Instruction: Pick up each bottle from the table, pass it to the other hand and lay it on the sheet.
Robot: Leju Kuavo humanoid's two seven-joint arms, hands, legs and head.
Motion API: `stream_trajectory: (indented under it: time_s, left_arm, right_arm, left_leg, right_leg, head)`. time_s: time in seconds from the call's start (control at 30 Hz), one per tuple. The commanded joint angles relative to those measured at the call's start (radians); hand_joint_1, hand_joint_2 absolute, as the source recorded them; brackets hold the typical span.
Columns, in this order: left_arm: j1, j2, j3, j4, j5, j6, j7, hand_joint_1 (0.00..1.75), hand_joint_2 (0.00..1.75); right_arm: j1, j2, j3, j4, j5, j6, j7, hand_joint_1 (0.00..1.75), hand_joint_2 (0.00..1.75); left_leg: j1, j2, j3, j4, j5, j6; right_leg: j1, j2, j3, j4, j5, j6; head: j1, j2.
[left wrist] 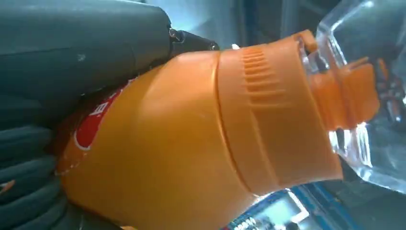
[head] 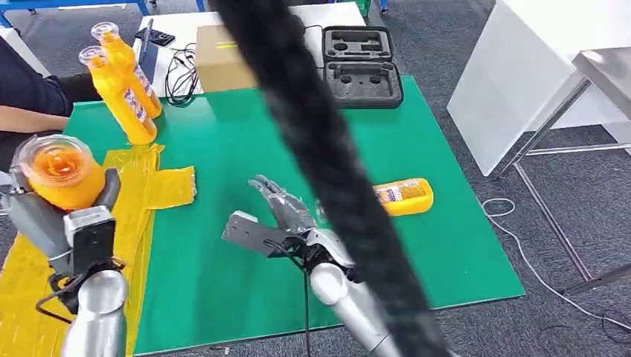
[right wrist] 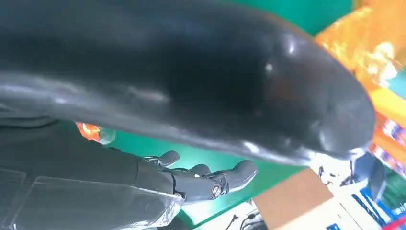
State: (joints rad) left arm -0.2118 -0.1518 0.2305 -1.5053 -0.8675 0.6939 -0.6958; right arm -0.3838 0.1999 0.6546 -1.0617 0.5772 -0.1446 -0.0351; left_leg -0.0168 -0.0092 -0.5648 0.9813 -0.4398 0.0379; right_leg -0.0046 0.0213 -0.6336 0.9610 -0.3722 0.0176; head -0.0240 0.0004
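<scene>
— Fingers, report: what have you got?

— Wrapped round an orange plastic bottle with a clear cap (head: 59,172), that's my left hand (head: 63,223), holding it raised over the crinkled yellow sheet (head: 141,197) at the left edge of the green table mat (head: 223,141). My right hand (head: 279,216) hovers above the mat with fingers spread, gripping nothing.

— And the other bottles?

— One orange bottle lying on its side (head: 402,196) rests on the mat, right of my right hand. Two upright orange bottles (head: 123,85) stand at the mat's far left corner, near a person's arm (head: 30,111). Behind the mat sit a brown cardboard box (head: 223,56) and an open black foam-lined case (head: 361,65)
</scene>
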Motion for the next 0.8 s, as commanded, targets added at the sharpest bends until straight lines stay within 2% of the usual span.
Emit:
stream_trajectory:
  time_s: [0.03, 0.2, 0.33, 0.53, 0.57, 0.63, 0.7, 0.8]
  left_arm:
    - [-0.046, -0.018, 0.145, 0.107, -0.117, 0.004, -0.002, 1.75, 1.75]
    - [-0.046, -0.018, 0.145, 0.107, -0.117, 0.004, -0.002, 1.75, 1.75]
    - [-0.036, -0.005, 0.152, 0.127, -0.26, 0.004, -0.002, 1.75, 1.75]
    - [-0.077, 0.021, 0.199, 0.342, -0.471, 0.004, -0.002, 1.75, 1.75]
    - [-0.082, 0.056, 0.167, 0.396, -0.488, 0.004, 0.052, 1.75, 1.75]
    - [-0.102, 0.05, 0.24, 0.466, -0.543, 0.004, 0.012, 1.75, 1.75]
    - [-0.108, 0.064, 0.23, 0.519, -0.599, 0.004, 0.041, 1.75, 1.75]
    - [-0.116, 0.066, 0.227, 0.595, -0.603, 0.004, 0.07, 1.75, 1.75]
  right_arm:
    - [0.023, -0.045, -0.037, -0.108, -0.051, -0.049, -0.066, 0.0, 0.0]
    - [0.023, -0.045, -0.037, -0.108, -0.051, -0.049, -0.066, 0.0, 0.0]
    - [0.03, -0.056, -0.015, -0.118, -0.072, -0.06, -0.091, 0.0, 0.0]
    - [0.01, -0.062, 0.027, -0.109, -0.101, -0.064, -0.094, 0.0, 0.0]
    - [0.007, -0.063, 0.037, -0.108, -0.107, -0.06, -0.096, 0.0, 0.0]
    - [0.007, -0.059, 0.047, -0.104, -0.108, -0.059, -0.096, 0.0, 0.0]
    - [0.006, -0.066, 0.062, -0.106, -0.118, -0.063, -0.095, 0.0, 0.0]
    - [0.014, -0.067, 0.058, -0.107, -0.128, -0.07, -0.109, 0.0, 0.0]
  left_leg:
    - [0.001, -0.003, 0.003, 0.0, -0.001, -0.003]
    - [0.001, -0.002, 0.003, 0.0, -0.001, -0.002]
    - [0.001, -0.002, 0.004, 0.0, -0.001, -0.003]
    - [0.0, -0.001, 0.005, -0.002, -0.001, -0.003]
    - [0.0, -0.001, 0.003, -0.001, -0.001, -0.002]
    - [0.001, -0.002, 0.007, -0.001, -0.002, -0.005]
    - [0.0, -0.001, 0.003, -0.002, 0.0, -0.002]
    - [0.001, 0.0, 0.006, -0.002, -0.002, -0.003]
  right_leg:
    - [0.001, -0.005, 0.005, 0.0, -0.002, 0.0]
    - [0.001, -0.003, 0.004, 0.0, -0.002, 0.0]
    - [0.001, -0.004, 0.005, 0.0, -0.002, 0.0]
    - [0.0, -0.003, 0.006, -0.001, -0.002, 0.0]
    - [0.0, -0.002, 0.004, -0.001, -0.001, 0.0]
    - [0.001, -0.004, 0.008, 0.0, -0.003, -0.001]
    - [0.0, -0.001, 0.003, -0.001, -0.001, 0.0]
    - [0.0, -0.001, 0.005, 0.0, -0.002, -0.001]
  head:
    - [0.0, 0.0]
    - [0.0, 0.0]
    - [0.0, 0.0]
    - [0.0, 0.0]
    - [0.0, 0.0]
    - [0.0, 0.0]
    - [0.0, 0.0]
    - [-0.001, 0.0]
